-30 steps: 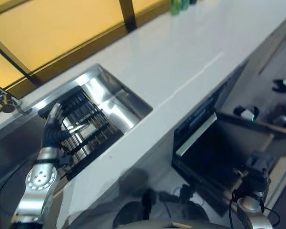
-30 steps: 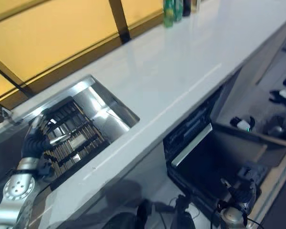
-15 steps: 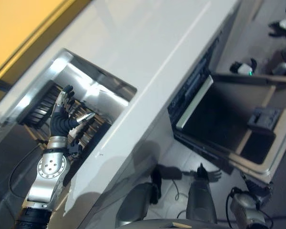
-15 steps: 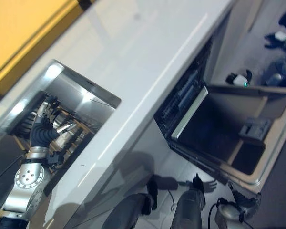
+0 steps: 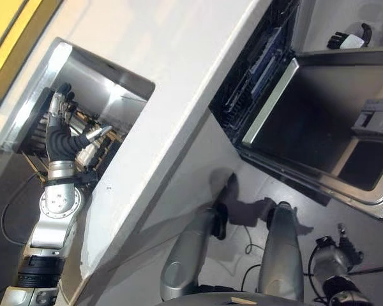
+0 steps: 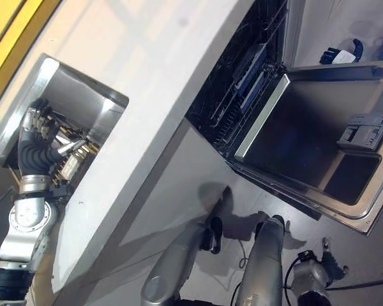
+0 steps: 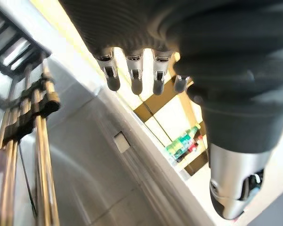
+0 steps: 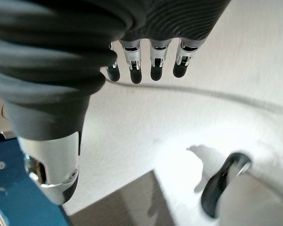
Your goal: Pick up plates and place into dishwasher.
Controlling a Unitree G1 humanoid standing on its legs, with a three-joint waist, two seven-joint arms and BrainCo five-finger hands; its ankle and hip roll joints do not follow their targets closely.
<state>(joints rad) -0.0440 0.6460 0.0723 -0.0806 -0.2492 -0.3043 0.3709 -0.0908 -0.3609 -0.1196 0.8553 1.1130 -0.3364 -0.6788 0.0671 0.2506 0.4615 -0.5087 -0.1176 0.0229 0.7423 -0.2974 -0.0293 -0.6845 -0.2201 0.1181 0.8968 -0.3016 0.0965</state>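
Your camera has swung since a second ago: the counter (image 5: 179,76) now runs steeply and the dishwasher (image 6: 293,137), door down, sits upper right. Sink (image 5: 99,89): your left hand (image 5: 60,131) stays inside it, fingers straight and spread, empty, above the rack (image 5: 92,150); you cannot make out plates there. Wrist view: right hand (image 8: 52,89), fingers relaxed, over floor.

camera swung right and tilted; left robot hand (image 5: 62,131) lowered above sink rack (image 5: 89,143)
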